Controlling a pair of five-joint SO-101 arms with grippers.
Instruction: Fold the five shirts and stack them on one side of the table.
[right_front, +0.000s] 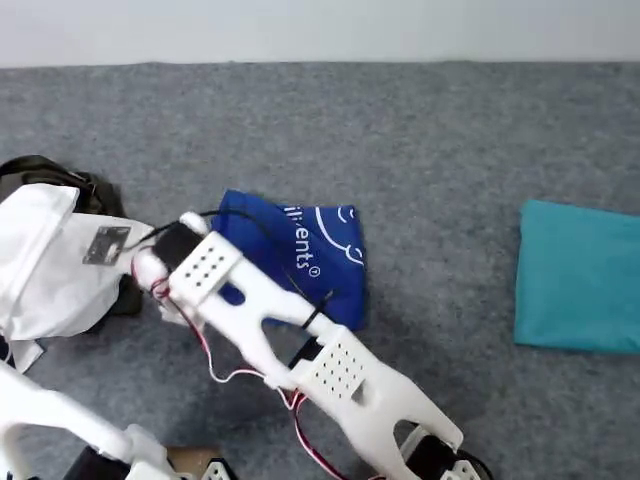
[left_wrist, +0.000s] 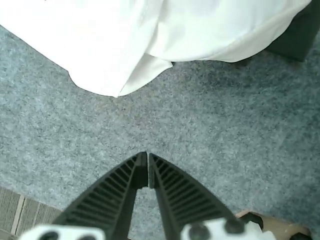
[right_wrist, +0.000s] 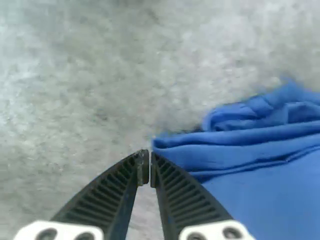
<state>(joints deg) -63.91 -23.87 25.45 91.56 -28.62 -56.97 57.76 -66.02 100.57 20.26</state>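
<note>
— Where do we find the shirts?

— We see the blue shirt (right_front: 300, 255) lying left of the middle of the grey desk (right_front: 430, 150), roughly folded with its print facing up. The white shirt (right_front: 50, 260) is heaped loosely at the left edge. The teal shirt (right_front: 580, 280) lies flat and folded at the right edge, well apart from the other two.

— And under the white one?

— A dark cloth (right_front: 40, 175) shows there. It may be another shirt, but we cannot tell from so little of it.

— How do we read the right gripper (right_wrist: 149, 167)?

— It is clenched, tips pressed together with nothing between them. It sits just beside the rumpled edge of the blue shirt (right_wrist: 260, 160), low over the desk. We cannot tell whether it touches the cloth.

— And the left gripper (left_wrist: 148, 170)?

— That one is clenched too and holds nothing. It is above bare desk, near the hem of the white shirt (left_wrist: 125, 45) but apart from it.
</note>
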